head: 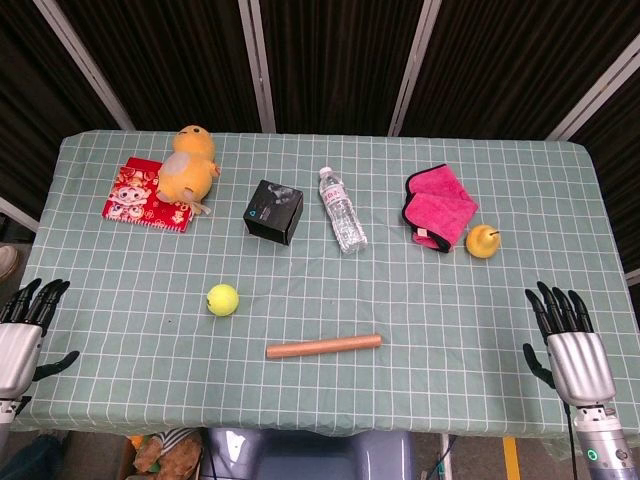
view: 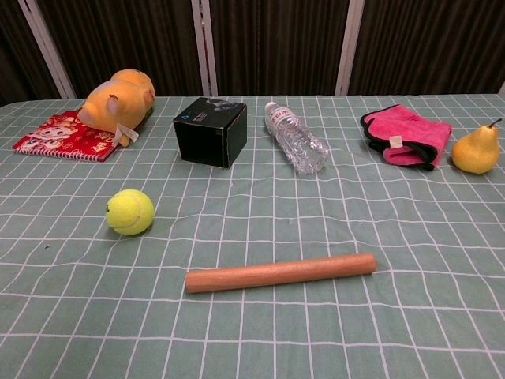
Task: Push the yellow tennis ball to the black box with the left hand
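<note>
The yellow tennis ball (head: 222, 299) (view: 130, 212) lies on the green checked cloth, left of centre and toward the front. The black box (head: 274, 211) (view: 210, 130) stands farther back and slightly to the right of it, with a gap between them. My left hand (head: 25, 330) hovers at the table's front left edge, well left of the ball, fingers spread and holding nothing. My right hand (head: 568, 340) is at the front right edge, likewise spread and empty. Neither hand shows in the chest view.
A wooden rolling pin (head: 323, 346) (view: 280, 272) lies in front of the ball, to its right. Behind are a yellow plush toy (head: 187, 164) on a red booklet (head: 146, 197), a plastic bottle (head: 342, 209), a pink cloth (head: 439, 205) and a pear (head: 483, 241).
</note>
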You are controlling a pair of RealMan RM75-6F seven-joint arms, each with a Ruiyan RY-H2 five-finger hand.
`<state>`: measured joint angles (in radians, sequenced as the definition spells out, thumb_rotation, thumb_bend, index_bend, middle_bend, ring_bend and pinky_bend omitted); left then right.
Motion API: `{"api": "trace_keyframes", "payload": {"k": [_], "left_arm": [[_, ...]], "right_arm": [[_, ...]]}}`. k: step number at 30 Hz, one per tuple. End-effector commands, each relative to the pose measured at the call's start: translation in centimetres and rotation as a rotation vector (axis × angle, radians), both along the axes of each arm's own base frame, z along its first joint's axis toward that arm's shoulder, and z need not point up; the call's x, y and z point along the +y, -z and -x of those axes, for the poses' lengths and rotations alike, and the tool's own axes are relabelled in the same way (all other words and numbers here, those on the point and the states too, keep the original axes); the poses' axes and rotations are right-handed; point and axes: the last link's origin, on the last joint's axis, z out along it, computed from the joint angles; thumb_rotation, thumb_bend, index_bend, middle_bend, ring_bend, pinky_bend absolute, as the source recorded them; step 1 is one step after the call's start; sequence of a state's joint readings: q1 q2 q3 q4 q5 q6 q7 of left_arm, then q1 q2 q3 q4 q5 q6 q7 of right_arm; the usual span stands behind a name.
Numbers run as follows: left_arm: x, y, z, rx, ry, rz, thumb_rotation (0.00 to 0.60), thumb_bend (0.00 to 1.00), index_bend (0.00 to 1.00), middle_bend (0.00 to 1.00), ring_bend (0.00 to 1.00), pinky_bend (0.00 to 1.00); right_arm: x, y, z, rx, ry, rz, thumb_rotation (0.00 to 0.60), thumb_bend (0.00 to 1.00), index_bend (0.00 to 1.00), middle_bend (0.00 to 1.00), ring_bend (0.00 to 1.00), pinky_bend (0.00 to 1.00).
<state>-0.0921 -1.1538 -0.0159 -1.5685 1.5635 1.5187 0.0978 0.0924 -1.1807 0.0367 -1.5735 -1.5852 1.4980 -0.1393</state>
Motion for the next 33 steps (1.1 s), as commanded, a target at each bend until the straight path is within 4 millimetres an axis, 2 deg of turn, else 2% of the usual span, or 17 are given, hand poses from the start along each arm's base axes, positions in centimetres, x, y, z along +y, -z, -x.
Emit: {"api": "trace_keyframes", "payload": {"k": [1,10,14,17,20,24,28,33], "left_arm": [[0.1,0.1,0.0,0.004,-0.002,-0.001,0.6,0.07,0.06,0.08,0.02,0.12],[-0.2,0.7,-0.2,0.012,0.007,0.029,0.6,0.07,0.06,0.09,0.02,0.12],[-0.5,1.3,-0.9,-0.008,0.049,0.085,0.6,0.07,0.06,0.1,0.02,0.12],[-0.4,2.6,-2.1,-0.021,0.123,0.168,0.6,0.08,0.11,0.22,0.07,0.21],[0.3,4.1,-2.7,0.023,0.162,0.228,0.6,0.14,0.23,0.39,0.16,0.33],[2.5,7.1,-3.4,0.088,0.162,0.3,0.6,0.22,0.34,0.53,0.24,0.43],[3.8,9.0,-3.6,0.133,0.136,0.34,0.6,0.25,0.39,0.58,0.28,0.47],[4.8,11.4,-3.6,0.181,0.113,0.383,0.6,0.25,0.41,0.57,0.28,0.48]], "right_arm": [[0.0,0.0,0.0,0.001,0.002,0.001,0.6,0.44,0.0,0.0,0.0,0.0],[0.6,-0.7,-0.2,-0.019,-0.009,0.017,0.6,0.44,0.0,0.0,0.0,0.0],[0.6,-0.8,-0.1,-0.023,-0.008,0.016,0.6,0.44,0.0,0.0,0.0,0.0],[0.4,-0.8,0.1,-0.021,0.001,0.015,0.6,0.44,0.0,0.0,0.0,0.0],[0.3,-0.9,0.1,-0.028,0.002,0.013,0.6,0.44,0.0,0.0,0.0,0.0],[0.2,-0.7,0.0,-0.03,-0.003,0.002,0.6,0.44,0.0,0.0,0.0,0.0],[0.0,-0.7,0.2,-0.035,0.003,-0.005,0.6,0.44,0.0,0.0,0.0,0.0],[-0.5,-0.9,0.5,-0.052,0.015,-0.008,0.6,0.44,0.0,0.0,0.0,0.0]]}}
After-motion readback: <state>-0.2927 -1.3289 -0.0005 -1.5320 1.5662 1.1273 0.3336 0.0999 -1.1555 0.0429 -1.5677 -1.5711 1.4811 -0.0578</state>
